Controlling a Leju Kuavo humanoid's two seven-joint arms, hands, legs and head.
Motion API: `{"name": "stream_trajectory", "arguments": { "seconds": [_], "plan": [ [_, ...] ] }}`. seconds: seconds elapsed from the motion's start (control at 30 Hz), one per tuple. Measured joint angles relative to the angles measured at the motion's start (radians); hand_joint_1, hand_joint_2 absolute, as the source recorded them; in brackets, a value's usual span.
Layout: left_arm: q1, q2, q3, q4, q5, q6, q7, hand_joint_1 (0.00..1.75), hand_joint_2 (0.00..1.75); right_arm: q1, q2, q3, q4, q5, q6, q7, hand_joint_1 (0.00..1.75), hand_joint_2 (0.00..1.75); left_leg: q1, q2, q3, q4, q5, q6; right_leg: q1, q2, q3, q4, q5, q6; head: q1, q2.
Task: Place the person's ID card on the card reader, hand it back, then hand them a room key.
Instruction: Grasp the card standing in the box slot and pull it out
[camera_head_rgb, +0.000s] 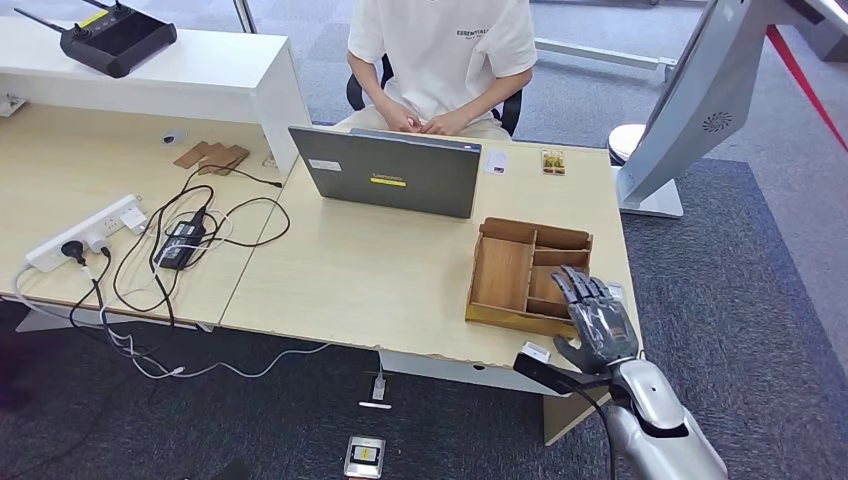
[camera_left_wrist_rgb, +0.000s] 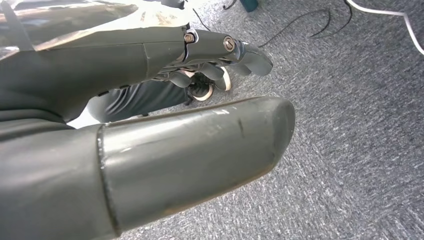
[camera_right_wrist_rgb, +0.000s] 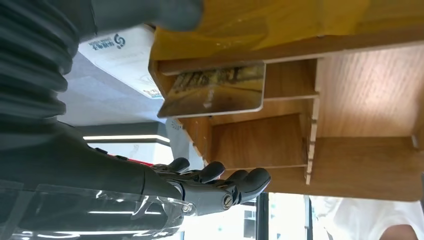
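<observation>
A wooden divided tray (camera_head_rgb: 535, 235) sits at the near right of the desk. My right hand (camera_head_rgb: 597, 320) hovers over its near right corner, fingers spread and holding nothing. In the right wrist view a gold-printed card (camera_right_wrist_rgb: 215, 90) leans inside a small compartment of the tray (camera_right_wrist_rgb: 350, 165), between the thumb and the stretched fingers (camera_right_wrist_rgb: 220, 185) but apart from both. A white card (camera_head_rgb: 496, 161) and a gold card (camera_head_rgb: 553, 162) lie on the far edge in front of the seated person (camera_head_rgb: 445, 50). My left hand (camera_left_wrist_rgb: 150, 65) hangs over grey carpet, fingers extended, holding nothing.
A grey laptop (camera_head_rgb: 392, 172) stands open, its back to me, between the person and the tray. A power strip (camera_head_rgb: 85, 232), a black adapter (camera_head_rgb: 180, 243) and tangled cables cover the left desk. A white stand (camera_head_rgb: 690, 110) rises at the right. A small device (camera_head_rgb: 364, 457) lies on the floor.
</observation>
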Motion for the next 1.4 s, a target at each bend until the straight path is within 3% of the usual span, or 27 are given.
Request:
{"name": "stream_trajectory", "arguments": {
  "seconds": [1.13,1.4],
  "plan": [
    [-0.007,0.000,0.000,0.000,-0.020,0.000,0.020,0.00,0.00,-0.020,0.021,-0.024,0.039,-0.042,-0.013,0.002,1.75,1.75,0.000,0.000,0.001,0.000,0.000,0.000,0.000,0.000,0.001,0.000,0.000,0.000,0.000,0.000],
    [-0.007,0.000,0.000,0.000,-0.021,0.000,0.010,0.00,0.00,-0.071,0.038,-0.061,-0.053,-0.084,-0.015,0.015,1.75,1.75,0.000,0.000,0.001,0.000,0.000,0.000,0.000,0.000,0.001,0.000,0.000,0.000,0.000,0.000]
  ]
}}
